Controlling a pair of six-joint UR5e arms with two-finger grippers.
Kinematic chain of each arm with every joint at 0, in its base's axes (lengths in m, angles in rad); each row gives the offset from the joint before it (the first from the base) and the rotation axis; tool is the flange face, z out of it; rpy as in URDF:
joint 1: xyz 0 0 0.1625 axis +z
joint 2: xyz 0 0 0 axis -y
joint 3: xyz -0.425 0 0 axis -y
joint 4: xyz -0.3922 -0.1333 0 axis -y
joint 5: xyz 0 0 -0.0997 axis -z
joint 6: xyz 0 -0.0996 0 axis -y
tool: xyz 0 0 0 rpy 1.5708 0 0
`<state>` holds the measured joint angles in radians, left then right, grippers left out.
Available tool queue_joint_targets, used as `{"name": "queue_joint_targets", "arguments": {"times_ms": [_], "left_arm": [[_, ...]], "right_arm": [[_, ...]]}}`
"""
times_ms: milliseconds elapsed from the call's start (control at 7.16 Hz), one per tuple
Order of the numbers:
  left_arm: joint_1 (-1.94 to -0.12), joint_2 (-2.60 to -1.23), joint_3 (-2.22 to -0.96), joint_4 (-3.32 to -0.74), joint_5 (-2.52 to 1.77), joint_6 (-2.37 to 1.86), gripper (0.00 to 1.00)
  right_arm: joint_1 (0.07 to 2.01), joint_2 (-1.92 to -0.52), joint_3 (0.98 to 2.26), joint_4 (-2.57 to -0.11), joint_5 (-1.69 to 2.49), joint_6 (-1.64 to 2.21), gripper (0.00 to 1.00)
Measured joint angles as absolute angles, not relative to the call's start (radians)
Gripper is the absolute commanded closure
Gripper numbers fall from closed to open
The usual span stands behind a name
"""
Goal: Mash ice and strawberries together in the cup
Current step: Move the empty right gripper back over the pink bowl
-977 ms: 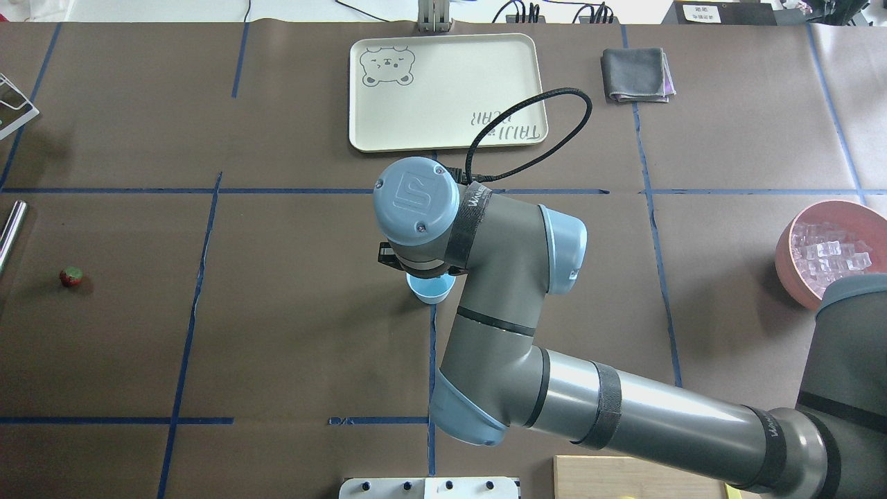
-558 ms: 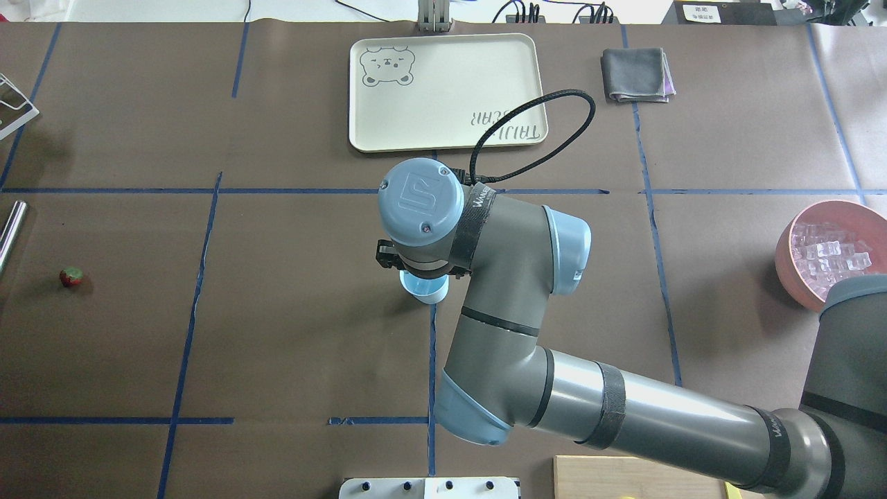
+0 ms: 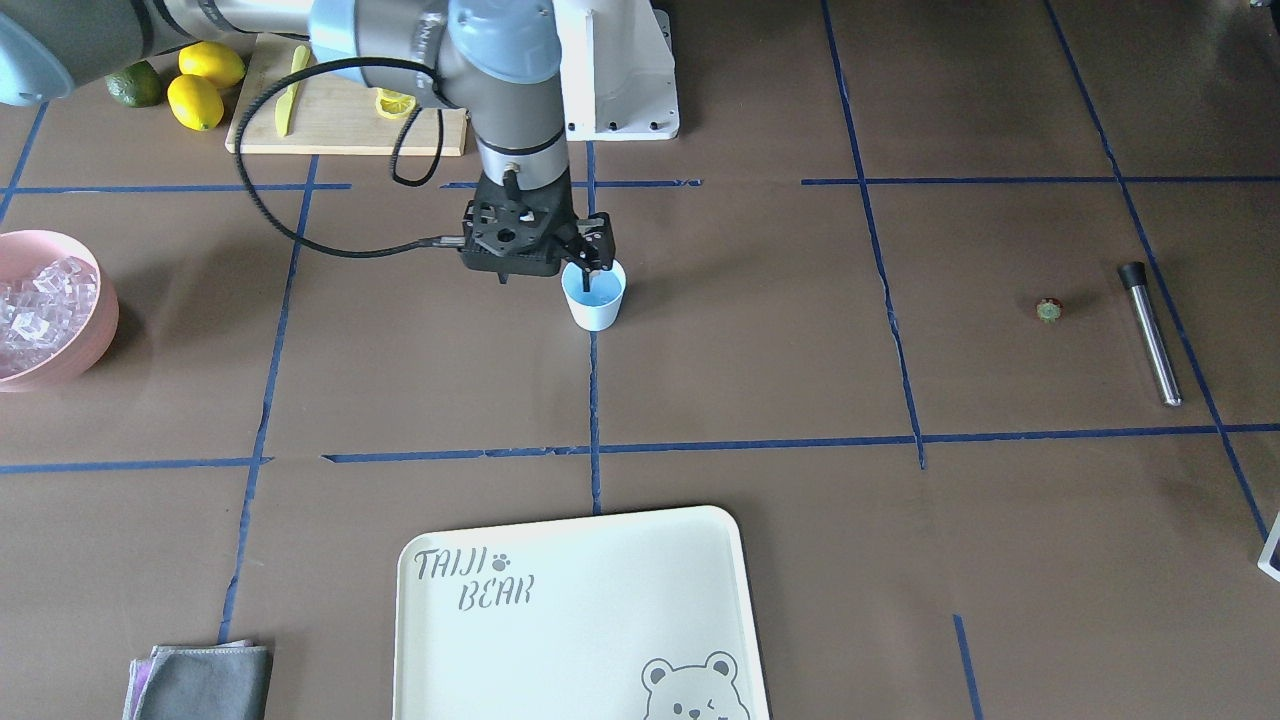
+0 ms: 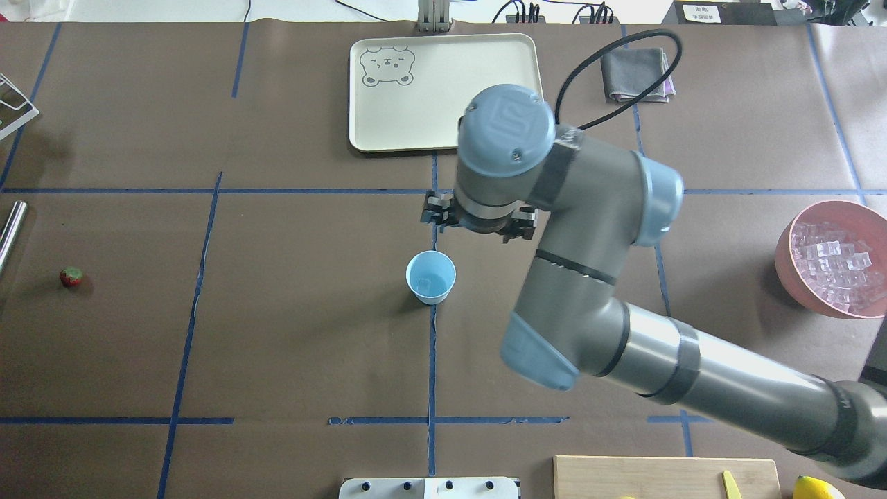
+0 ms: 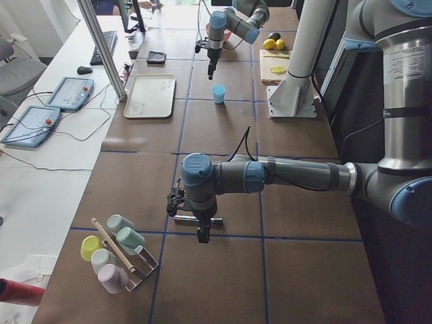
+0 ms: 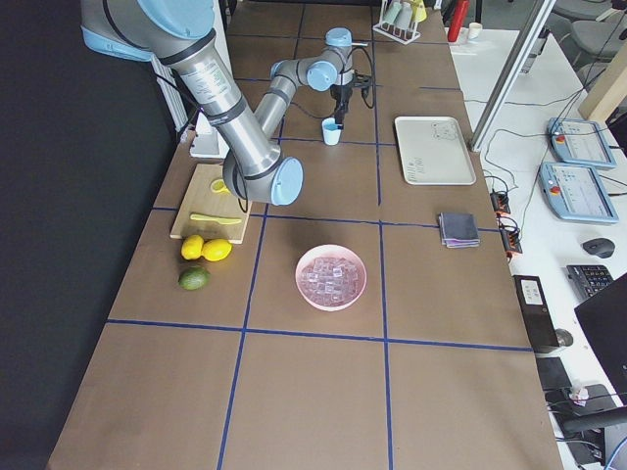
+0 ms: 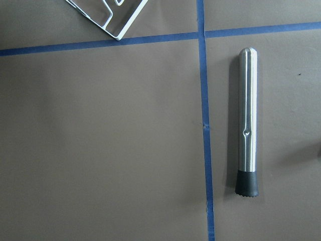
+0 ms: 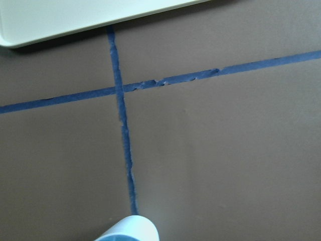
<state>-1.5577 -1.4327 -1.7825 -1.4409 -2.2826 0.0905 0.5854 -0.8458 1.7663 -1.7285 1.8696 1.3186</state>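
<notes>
Standing upright on the brown tabletop, on a blue tape line, the cup is sitting apart from everything else; a pale shape on its floor is showing too faintly to identify. Positions as seen from overhead, taken from the cup:
- the strawberry is lying well apart at 9 o'clock
- the ice is filling the pink bowl at 3 o'clock
- the bear-printed tray is lying at 12 o'clock, and a folded grey cloth at 1 o'clock

The right gripper is hovering above the cup, clear of its rim and offset toward the tray; its jaws are wide open. The left gripper is hanging over the steel muddler, which is lying flat beside a tape line; whether its jaws are released or clenched cannot be told
</notes>
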Motion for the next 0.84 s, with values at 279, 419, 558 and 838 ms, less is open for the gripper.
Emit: {"name": "queue_joint_targets", "arguments": {"times_ms": [279, 419, 558, 838], "left_arm": [[-1.551, -1.432, -1.781, -1.440, -2.283, 0.091, 0.00], [-1.547, -1.432, -1.779, -1.439, -2.283, 0.091, 0.00], [-1.546, -1.431, -1.776, -1.439, -2.283, 0.090, 0.00], [-1.544, -1.431, -1.774, -1.438, -2.283, 0.090, 0.00]], "right_arm": [[0.717, -1.049, 1.934, -1.727, 1.947, 1.119, 0.00], [0.800, -1.159, 1.999, -1.722, 2.006, 0.987, 0.00], [0.884, -1.260, 2.041, -1.719, 2.059, 0.850, 0.00], [1.043, -1.419, 2.066, -1.717, 2.136, 0.565, 0.00]]}}
